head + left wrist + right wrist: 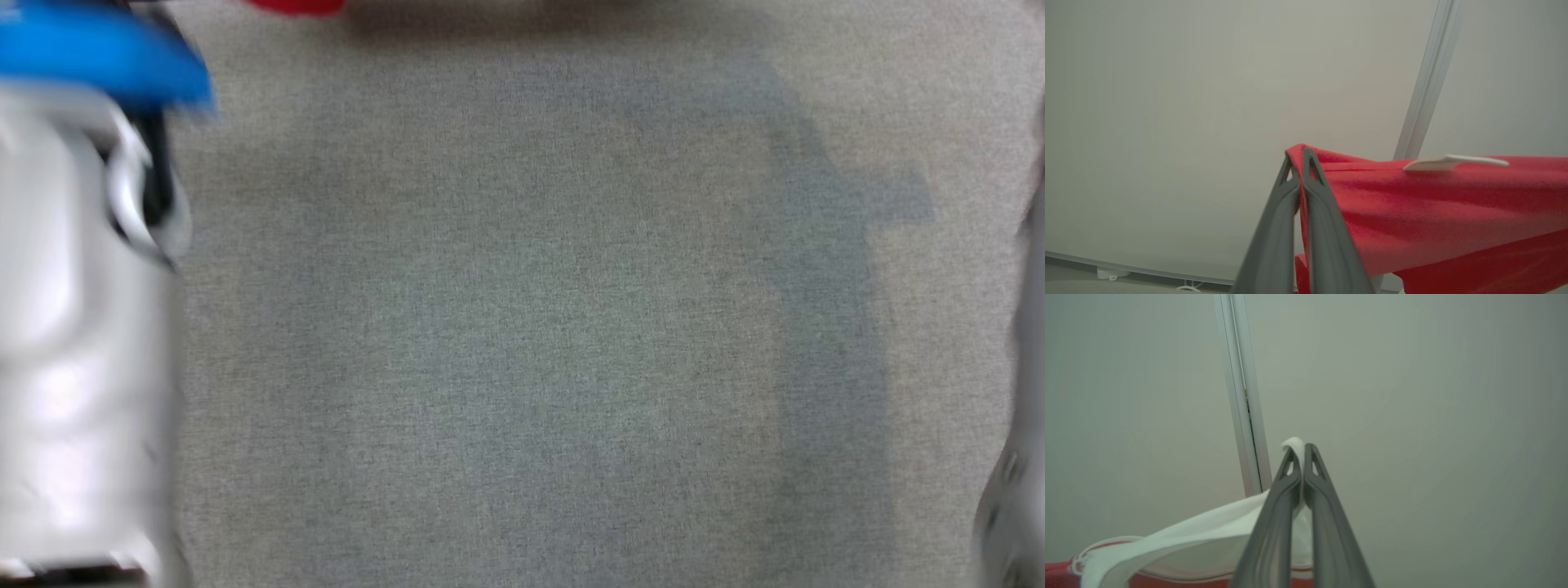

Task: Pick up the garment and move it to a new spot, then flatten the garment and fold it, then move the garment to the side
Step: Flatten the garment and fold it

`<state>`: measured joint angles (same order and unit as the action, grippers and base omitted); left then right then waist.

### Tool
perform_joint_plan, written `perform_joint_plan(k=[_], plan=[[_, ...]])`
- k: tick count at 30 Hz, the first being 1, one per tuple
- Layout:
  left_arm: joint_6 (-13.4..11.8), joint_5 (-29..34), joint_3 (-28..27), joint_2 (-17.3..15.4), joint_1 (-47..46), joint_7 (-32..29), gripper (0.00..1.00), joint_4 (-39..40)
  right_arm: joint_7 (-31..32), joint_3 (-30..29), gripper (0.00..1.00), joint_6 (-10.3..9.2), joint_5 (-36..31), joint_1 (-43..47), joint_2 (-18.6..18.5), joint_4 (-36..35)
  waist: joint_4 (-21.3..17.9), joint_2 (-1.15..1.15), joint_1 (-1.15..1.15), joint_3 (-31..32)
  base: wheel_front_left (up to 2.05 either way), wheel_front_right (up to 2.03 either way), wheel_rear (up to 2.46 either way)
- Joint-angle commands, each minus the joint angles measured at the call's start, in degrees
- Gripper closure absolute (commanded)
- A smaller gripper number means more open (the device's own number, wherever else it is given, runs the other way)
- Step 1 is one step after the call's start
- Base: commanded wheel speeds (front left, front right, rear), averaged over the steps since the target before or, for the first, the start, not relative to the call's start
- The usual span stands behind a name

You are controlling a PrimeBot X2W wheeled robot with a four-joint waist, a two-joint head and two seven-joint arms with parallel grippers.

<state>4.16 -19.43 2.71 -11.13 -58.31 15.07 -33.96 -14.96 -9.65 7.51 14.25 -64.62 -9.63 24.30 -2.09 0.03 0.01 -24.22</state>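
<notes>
The left fingers are clamped on a corner of the red garment and the right fingers on its white trim, holding it raised at the far edge of the grey bench.

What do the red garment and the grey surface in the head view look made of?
The red garment looks like soft matte cloth, slightly fuzzy, hanging in loose folds; likely a knit. Its white band seems thinner, smoother fabric. The grey surface is a matte woven textile, by its fine flecked weave.
</notes>
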Motion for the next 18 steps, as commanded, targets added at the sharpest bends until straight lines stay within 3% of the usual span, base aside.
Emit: perform_joint_plan(k=[1,3,8,18], plan=[[0.6,-0.4,-1.8,1.4,5.9,0.1,1.0,-1.1,-0.3,0.3,1.0,-0.05,2.7,7.5,0.1,-1.1,0.0,-0.03,-0.01,0.7,0.0,0.0,0.0],[1.6,-0.9,-3.8,4.5,15.4,0.1,1.0,-2.4,-0.3,1.9,1.0,-0.04,6.9,19.5,1.2,-2.6,-0.2,-0.03,-0.01,2.2,0.0,0.0,0.0],[2.7,-1.2,-6.8,7.3,28.6,0.1,1.0,-3.0,-0.3,4.1,1.0,-0.03,11.7,36.7,2.4,-4.5,-0.7,-0.03,-0.01,5.6,0.0,0.0,0.0],[2.7,-5.1,-5.4,8.1,46.1,0.1,1.0,-3.5,-0.3,7.9,1.0,-0.03,12.1,56.4,3.9,-1.3,-1.9,-0.03,-0.01,15.8,0.0,0.0,0.0]])
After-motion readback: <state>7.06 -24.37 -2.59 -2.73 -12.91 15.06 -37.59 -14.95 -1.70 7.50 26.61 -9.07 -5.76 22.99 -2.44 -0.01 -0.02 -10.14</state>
